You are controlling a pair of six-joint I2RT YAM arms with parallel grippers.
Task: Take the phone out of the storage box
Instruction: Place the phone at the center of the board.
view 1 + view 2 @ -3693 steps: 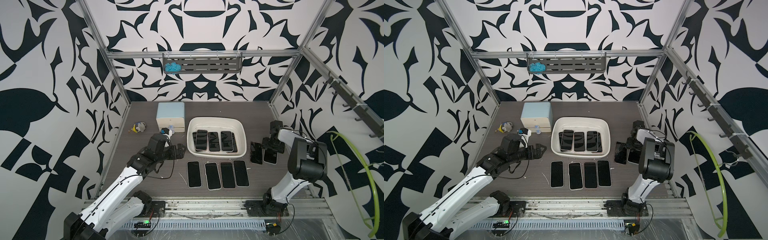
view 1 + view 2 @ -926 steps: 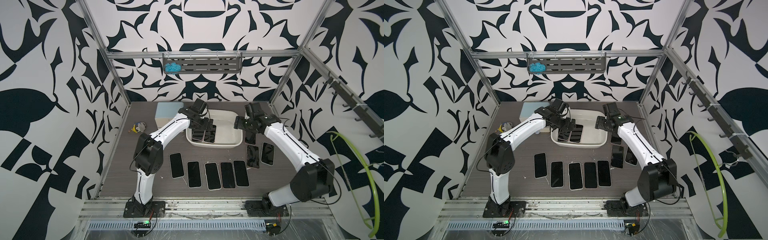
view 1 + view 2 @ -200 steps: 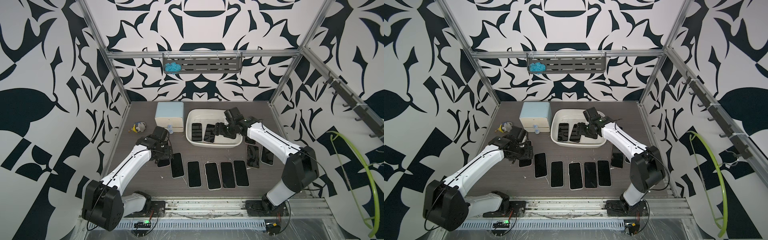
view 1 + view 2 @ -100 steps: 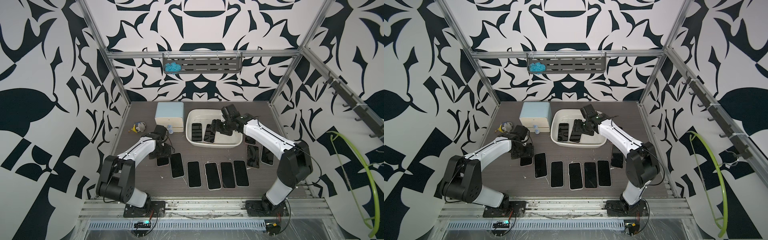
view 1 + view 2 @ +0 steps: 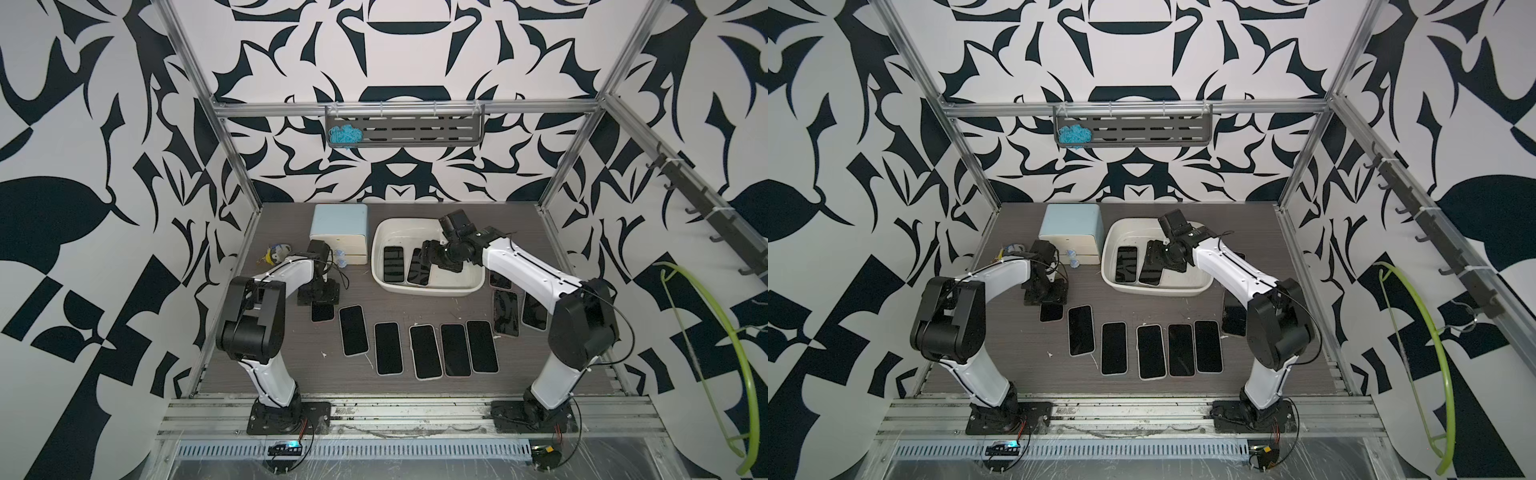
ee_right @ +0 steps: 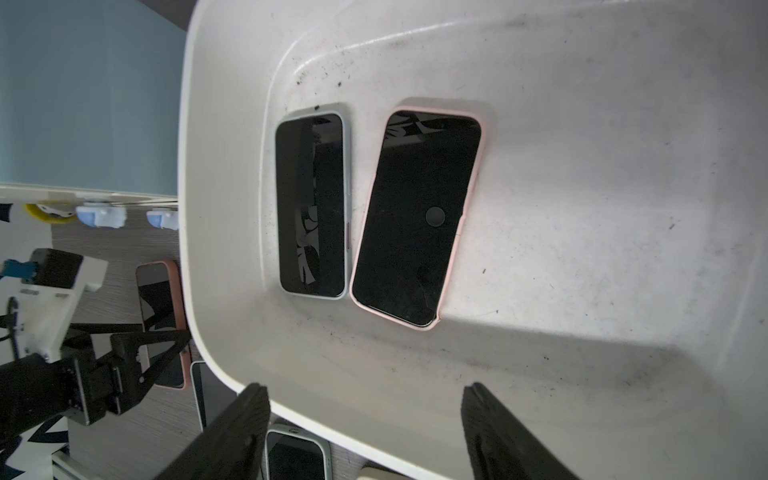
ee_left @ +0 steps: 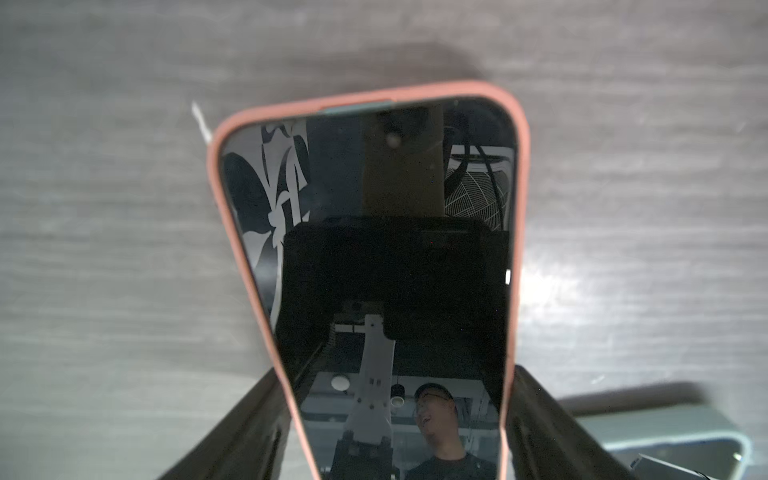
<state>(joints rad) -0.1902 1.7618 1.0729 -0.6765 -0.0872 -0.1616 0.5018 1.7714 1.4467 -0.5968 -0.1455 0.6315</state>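
In both top views the right gripper (image 5: 429, 258) covers one end of the pink-cased phone (image 5: 419, 272) inside the storage box (image 5: 432, 291), and I cannot read its fingers from there. The right arm reaches from a raised elbow across the box's rim. The left arm is folded tight, wrist bent down, and the left gripper (image 5: 319, 296) hides most of a coral-cased phone (image 5: 322, 312) on the table (image 5: 291, 374). From the left wrist, the fingers (image 7: 249, 415) flank that phone's sides, cut off by the frame edge. I cannot tell whether they pinch it. From the right wrist, the fingers (image 6: 232, 428) stand wide apart with nothing between them, above the box floor. There the pink-cased phone lies flat just beside a grey-cased phone (image 6: 311, 203).
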